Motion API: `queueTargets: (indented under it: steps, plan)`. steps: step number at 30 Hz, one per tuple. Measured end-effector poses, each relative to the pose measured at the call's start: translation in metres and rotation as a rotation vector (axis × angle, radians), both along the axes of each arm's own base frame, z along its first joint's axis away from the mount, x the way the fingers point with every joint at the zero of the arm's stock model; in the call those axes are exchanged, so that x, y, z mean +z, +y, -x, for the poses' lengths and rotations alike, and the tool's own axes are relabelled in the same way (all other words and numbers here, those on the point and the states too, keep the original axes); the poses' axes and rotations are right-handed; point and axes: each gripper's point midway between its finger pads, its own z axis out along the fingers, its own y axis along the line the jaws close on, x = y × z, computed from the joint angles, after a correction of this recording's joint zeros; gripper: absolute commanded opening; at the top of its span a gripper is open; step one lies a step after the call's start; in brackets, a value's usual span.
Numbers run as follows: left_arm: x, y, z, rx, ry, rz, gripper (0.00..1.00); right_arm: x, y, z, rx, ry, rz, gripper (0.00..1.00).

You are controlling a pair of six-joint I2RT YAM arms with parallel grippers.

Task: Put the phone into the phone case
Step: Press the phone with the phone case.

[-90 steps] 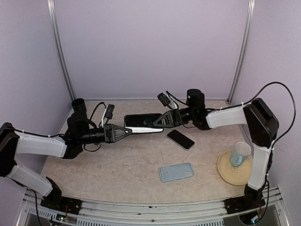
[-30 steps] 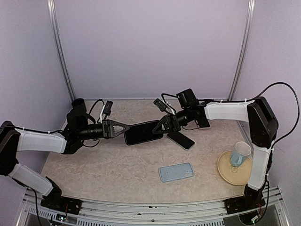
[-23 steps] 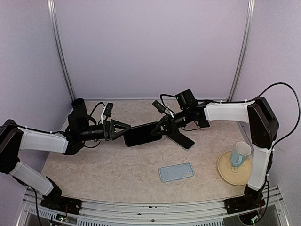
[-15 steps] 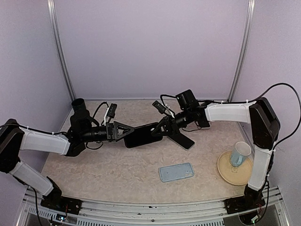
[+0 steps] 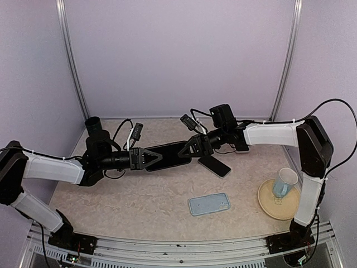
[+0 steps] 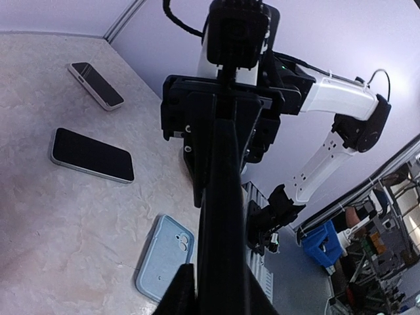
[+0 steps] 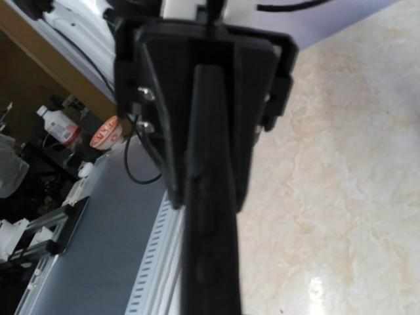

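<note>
Phone (image 5: 170, 156) is black, flat and long, with a dark shiny face. It hangs in the air over the table (image 5: 111, 201), tilted up steeply on its long side, between your two arms.

Your right gripper (image 5: 192, 149) is pinched tight on the phone's right end. Your left gripper (image 5: 149, 158) is at the phone's left end, with a finger on each side of it. You cannot tell from the pictures if those fingers are squeezing the phone or only sitting close to it.

The blue phone case (image 5: 209, 204) lies flat on the table, nearer to you and well apart from the phone. Its camera hole is at the right end.

From above you see the phone's wide face. You also see a cup (image 5: 285, 182) standing on a plate (image 5: 273, 205) at the far right.

The wrist cameras show the phone only as a thin dark edge, running straight to the other gripper. The left wrist camera also shows two more phones lying on the table: a dark phone with a silver edge (image 6: 92, 154) and a farther phone (image 6: 96, 85). From above, the right arm hides most of that farther one.
</note>
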Motion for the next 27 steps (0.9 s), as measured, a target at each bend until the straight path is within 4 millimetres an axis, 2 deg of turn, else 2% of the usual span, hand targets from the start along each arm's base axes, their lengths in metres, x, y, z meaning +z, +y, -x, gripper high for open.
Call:
queueTargets:
  steps: [1, 6, 7, 9, 11, 14, 17, 21, 27]
  plan:
    - [-0.001, 0.000, 0.000, 0.000, -0.003, -0.005, 0.00, 0.001, 0.000, 0.001, 0.003, 0.000, -0.004, 0.00]
    - [0.003, 0.000, 0.002, 0.001, -0.062, -0.018, 0.00, 0.003, -0.001, 0.002, 0.005, 0.026, 0.002, 0.00]
    - [0.003, 0.000, 0.003, 0.005, -0.067, -0.022, 0.00, 0.003, -0.001, 0.002, 0.004, 0.018, 0.000, 0.07]
    - [0.002, 0.000, 0.003, 0.011, -0.079, -0.035, 0.00, 0.001, -0.001, 0.002, 0.002, 0.000, 0.005, 0.30]
    - [0.000, 0.002, 0.003, 0.026, -0.073, -0.052, 0.00, -0.002, 0.000, 0.000, -0.018, -0.042, 0.021, 0.45]
    - [-0.004, 0.005, 0.006, 0.038, -0.065, -0.092, 0.00, -0.009, -0.001, -0.010, -0.076, -0.156, 0.056, 0.58]
    - [-0.002, 0.007, 0.011, 0.045, -0.095, -0.123, 0.00, -0.012, -0.005, -0.015, -0.103, -0.251, 0.081, 0.66]
    - [-0.003, 0.006, 0.023, 0.041, -0.148, -0.186, 0.00, -0.013, -0.009, -0.013, -0.096, -0.352, 0.100, 0.69]
    - [-0.002, -0.006, 0.039, 0.024, -0.267, -0.302, 0.00, -0.011, -0.010, 0.004, -0.018, -0.424, 0.107, 0.69]
